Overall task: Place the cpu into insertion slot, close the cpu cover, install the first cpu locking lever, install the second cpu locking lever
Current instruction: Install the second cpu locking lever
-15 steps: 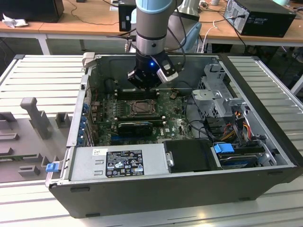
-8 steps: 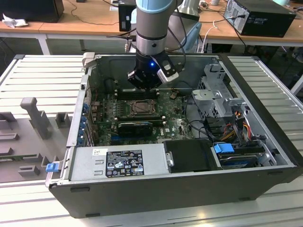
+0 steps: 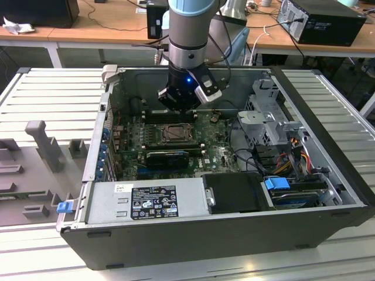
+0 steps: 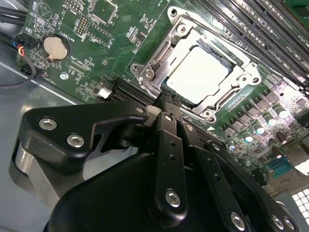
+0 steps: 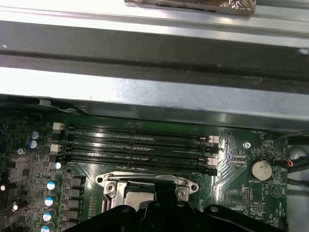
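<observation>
Cpu (image 4: pixel 198 72) sits flat in insertion slot (image 4: pixel 244 65), cpu cover (image 4: pixel 159 60) down around it. Claw (image 4: pixel 166 99) pinched closed, empty, tip beside cover edge, likely for levers.

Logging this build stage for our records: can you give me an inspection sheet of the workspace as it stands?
Surface: ribbed metal table carrying the open computer case.
Job's things: cpu lies in the insertion slot; cpu cover is down around it.
Clutter: grey fixture blocks at the exterior view's left.
Grippers: hand just beside the socket edge, fingers together, holding nothing.
Cables: coloured wiring by the drive cage.
Surroundings: wooden desks with other computers behind.
</observation>
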Controlling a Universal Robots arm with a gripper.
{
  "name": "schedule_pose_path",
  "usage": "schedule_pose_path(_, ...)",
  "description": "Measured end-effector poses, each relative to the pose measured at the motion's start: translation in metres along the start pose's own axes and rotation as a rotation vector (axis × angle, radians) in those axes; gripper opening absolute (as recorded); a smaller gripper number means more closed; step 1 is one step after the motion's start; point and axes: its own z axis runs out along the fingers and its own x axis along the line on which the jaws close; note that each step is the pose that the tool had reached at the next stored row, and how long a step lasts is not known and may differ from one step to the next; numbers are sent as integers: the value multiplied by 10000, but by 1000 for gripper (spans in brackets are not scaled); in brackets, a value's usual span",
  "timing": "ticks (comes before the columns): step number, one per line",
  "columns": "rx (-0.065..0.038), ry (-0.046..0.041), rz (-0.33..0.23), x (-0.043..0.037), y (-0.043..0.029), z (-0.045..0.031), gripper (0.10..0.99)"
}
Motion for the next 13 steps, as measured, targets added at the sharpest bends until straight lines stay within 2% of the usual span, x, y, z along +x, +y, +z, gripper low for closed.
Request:
schedule_pose_path(5, -1, -1, 0, -1, 3, -40, 106)
schedule_pose_path(6, -1, -1, 0, -1, 3, -62, 106)
schedule_pose_path(9, 0, -1, 0, -3, 15, -194, 106)
schedule_pose_path(13, -2, -1, -1, -3, 5, -232, 106)
